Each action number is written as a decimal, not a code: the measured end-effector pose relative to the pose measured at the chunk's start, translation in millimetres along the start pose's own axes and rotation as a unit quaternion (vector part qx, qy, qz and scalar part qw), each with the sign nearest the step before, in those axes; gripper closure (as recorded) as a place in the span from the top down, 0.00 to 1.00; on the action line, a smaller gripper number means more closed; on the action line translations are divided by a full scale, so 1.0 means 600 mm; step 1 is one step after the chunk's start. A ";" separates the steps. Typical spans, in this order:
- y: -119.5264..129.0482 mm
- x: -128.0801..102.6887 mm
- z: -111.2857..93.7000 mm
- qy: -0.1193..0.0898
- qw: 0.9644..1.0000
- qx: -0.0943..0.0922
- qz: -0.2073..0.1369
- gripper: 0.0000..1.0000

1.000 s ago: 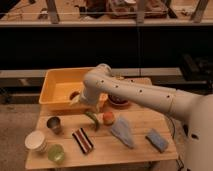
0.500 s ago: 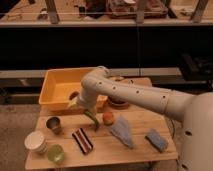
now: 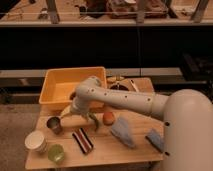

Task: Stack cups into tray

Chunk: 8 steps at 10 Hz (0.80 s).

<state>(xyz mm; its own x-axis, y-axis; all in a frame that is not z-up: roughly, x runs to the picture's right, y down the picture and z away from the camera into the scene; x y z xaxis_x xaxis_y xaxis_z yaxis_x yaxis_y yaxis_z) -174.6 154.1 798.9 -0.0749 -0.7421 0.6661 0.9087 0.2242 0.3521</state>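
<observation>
Pincer (image 3: pixel 66 112) dropped from over yellow tray (image 3: pixel 56 86) toward grey metal tumbler (image 3: pixel 54 124) near the surface's (image 3: pixel 107 150) left edge, jaws open; tumbler sat outside tray, so the grasp looked pending.

High view, gripper (image 3: pixel 78 116) before tray (image 3: pixel 59 89)

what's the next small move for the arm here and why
Probably ease the gripper down toward the grey metal tumbler: it hangs just above and beside that cup, the nearest of the three. The tumbler, white ribbed cup and green plastic cup all stand on the table, none yet in the yellow tray.
</observation>
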 end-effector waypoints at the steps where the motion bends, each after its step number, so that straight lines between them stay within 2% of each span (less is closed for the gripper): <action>1: -0.005 0.000 0.003 0.001 1.000 -0.005 -0.009 0.80; 3: -0.037 -0.002 0.012 0.005 0.999 -0.017 -0.033 0.80; 6: -0.045 -0.003 0.027 0.006 0.998 -0.040 -0.044 0.80; 8: -0.053 -0.005 0.042 0.004 0.998 -0.044 -0.050 0.80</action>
<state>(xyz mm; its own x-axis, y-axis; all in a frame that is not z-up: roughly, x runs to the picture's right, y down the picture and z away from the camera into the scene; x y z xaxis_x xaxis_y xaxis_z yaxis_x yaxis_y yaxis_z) -213.6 165.1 802.4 -0.1645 -0.7632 0.6249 0.9296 0.0918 0.3569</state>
